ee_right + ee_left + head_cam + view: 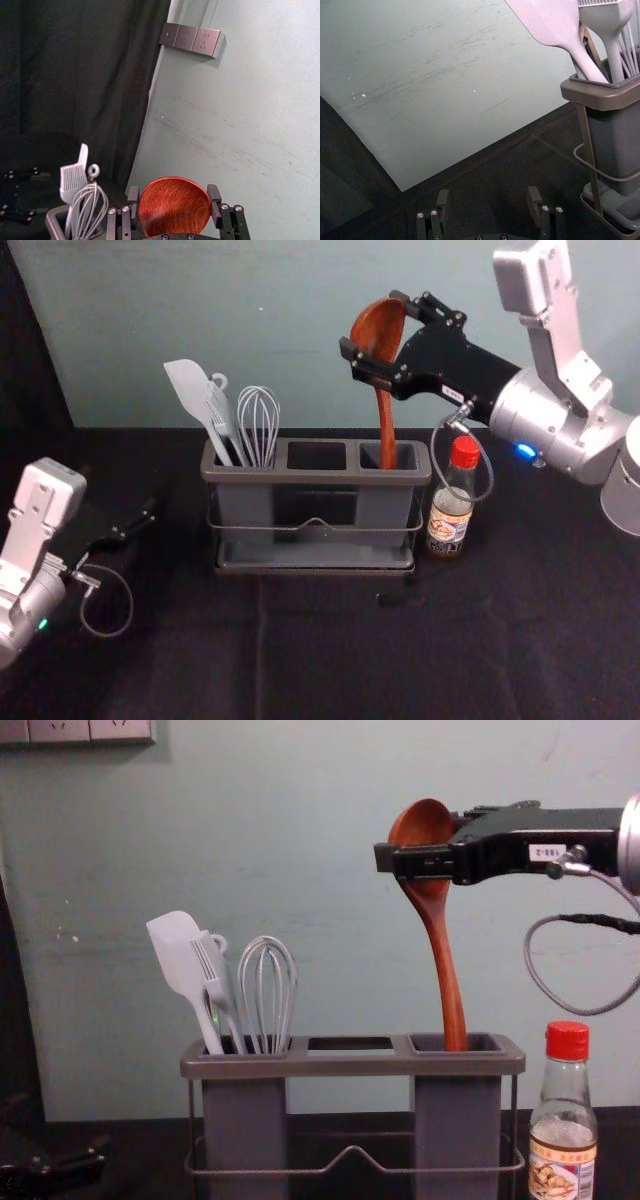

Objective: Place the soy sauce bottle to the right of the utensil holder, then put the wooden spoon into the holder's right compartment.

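The wooden spoon stands nearly upright, its handle end inside the right compartment of the utensil holder. My right gripper is shut on the spoon's bowl, above the holder. In the right wrist view, the fingers of the right gripper press on both sides of the bowl. Just right of the holder, the soy sauce bottle stands upright with its red cap on. The left gripper is parked at the far left; in the left wrist view the left gripper is open, holding nothing.
A grey spatula, a brush and a whisk fill the holder's left compartment. The middle compartment is empty. A wall rises behind the table, and a cable loop hangs from the right arm near the bottle.
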{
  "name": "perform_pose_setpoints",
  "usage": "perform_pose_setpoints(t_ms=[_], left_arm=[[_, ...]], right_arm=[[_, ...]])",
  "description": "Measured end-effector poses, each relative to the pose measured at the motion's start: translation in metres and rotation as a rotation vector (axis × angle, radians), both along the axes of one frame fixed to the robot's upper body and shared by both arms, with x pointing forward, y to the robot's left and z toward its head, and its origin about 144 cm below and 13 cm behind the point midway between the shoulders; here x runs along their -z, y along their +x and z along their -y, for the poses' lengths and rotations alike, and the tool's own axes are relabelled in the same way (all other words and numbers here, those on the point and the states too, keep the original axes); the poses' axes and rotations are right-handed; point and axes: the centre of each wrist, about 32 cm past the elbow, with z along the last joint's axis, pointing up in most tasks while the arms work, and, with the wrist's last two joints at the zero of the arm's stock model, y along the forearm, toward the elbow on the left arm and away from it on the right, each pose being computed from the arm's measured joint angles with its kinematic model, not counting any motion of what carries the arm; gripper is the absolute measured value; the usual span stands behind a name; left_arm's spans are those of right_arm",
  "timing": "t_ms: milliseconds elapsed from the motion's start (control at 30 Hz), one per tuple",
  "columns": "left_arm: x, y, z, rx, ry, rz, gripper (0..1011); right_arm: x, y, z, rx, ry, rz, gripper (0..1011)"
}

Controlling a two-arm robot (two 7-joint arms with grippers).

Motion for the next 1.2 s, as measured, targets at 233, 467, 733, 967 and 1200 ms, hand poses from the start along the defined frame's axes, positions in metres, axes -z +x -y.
perform_pose_setpoints(t_ms=[233, 467, 733, 967, 1200], left_arm=[[0.0, 0.0, 0.0, 0.0, 0.0, 0.0, 1011], [0.0, 0.0, 0.0, 0.0, 0.0, 0.0, 1011], [0.0, 0.0, 0.0, 0.0, 0.0, 0.0, 1011], [0.0, 0.0, 0.0, 0.0, 0.0, 0.0, 1011], [0.0, 0.0, 0.0, 0.0, 0.0, 0.0, 1011]], right_arm=[[0.008, -0.005, 0.007, -0.004, -0.003, -0.014, 835], [0.018, -0.007, 0.01, -0.004, -0.011, -0.04, 835], [0.034, -0.007, 0.008, 0.008, -0.028, -0.078, 835], [0.047, -0.01, 0.009, 0.02, -0.034, -0.102, 835], [0.052, -0.01, 0.009, 0.024, -0.04, -0.114, 835]])
